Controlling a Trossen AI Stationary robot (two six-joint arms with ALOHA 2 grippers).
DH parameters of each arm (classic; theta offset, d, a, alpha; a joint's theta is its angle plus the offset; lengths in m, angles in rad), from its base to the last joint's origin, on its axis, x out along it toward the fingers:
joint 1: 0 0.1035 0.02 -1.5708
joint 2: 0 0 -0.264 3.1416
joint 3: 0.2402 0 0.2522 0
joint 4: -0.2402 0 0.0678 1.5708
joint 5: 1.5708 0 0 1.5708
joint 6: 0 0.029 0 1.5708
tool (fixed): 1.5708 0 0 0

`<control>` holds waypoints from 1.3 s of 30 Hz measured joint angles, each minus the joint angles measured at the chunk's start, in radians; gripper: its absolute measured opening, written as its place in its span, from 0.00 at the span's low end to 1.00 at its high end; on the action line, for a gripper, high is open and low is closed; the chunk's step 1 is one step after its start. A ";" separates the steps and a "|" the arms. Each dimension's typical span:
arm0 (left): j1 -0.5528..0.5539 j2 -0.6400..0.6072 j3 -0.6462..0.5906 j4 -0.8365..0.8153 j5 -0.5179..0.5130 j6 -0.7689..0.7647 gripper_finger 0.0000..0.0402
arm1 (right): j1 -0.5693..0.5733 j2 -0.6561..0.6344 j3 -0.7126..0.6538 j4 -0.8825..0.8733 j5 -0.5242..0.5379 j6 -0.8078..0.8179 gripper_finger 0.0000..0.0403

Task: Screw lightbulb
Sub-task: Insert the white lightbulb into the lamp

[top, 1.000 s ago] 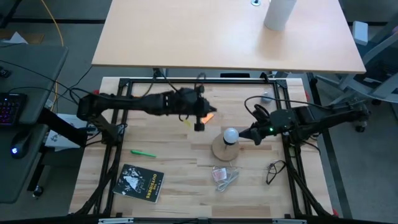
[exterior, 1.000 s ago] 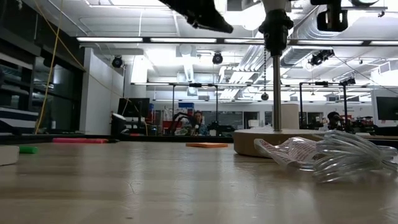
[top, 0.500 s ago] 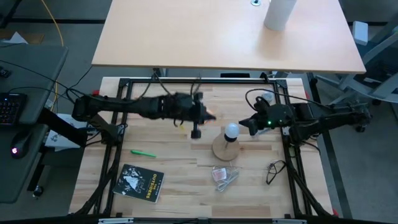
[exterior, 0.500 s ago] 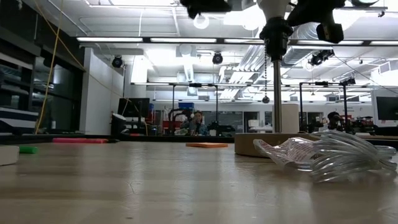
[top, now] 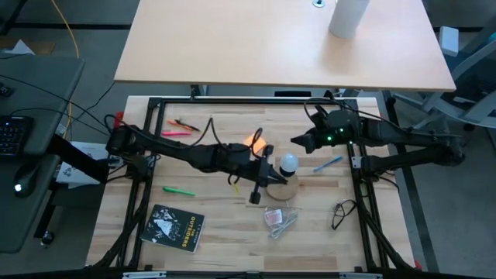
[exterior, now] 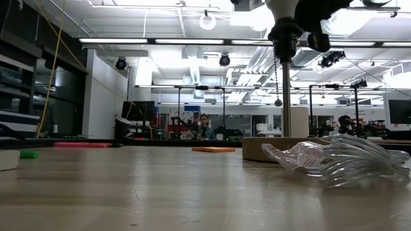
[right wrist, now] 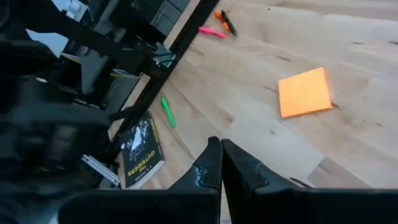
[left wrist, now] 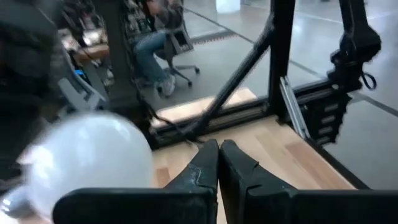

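On the wooden table (top: 225, 205), the left arm reaches across to the middle, its gripper (top: 273, 173) pressed together and empty just beside the lightbulb (top: 288, 163), while the right gripper (top: 296, 141), also pressed together and holding nothing, hangs near the bulb on its far side. The white bulb stands upright on the round wooden disc (top: 277, 189). Nearby lie a black book (top: 177, 227), an orange note (top: 253, 142), a clear plastic packet (top: 280, 219) and a green marker (top: 178, 190).

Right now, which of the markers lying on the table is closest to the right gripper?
The blue marker, lying just below the right gripper, on the lightbulb's right. The green marker and the pink marker lie far off on the left side.
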 joint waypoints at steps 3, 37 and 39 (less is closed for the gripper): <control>-0.003 0.031 0.000 0.009 0.006 -0.017 0.00 | 0.001 0.025 0.000 0.028 -0.015 0.001 0.00; 0.122 -0.047 0.000 -0.275 -0.247 0.138 0.00 | 0.234 -0.044 0.000 -0.058 0.019 0.159 0.00; 0.142 -0.054 0.000 -0.295 -0.244 0.139 0.00 | 0.247 -0.052 0.000 -0.060 0.024 0.160 0.00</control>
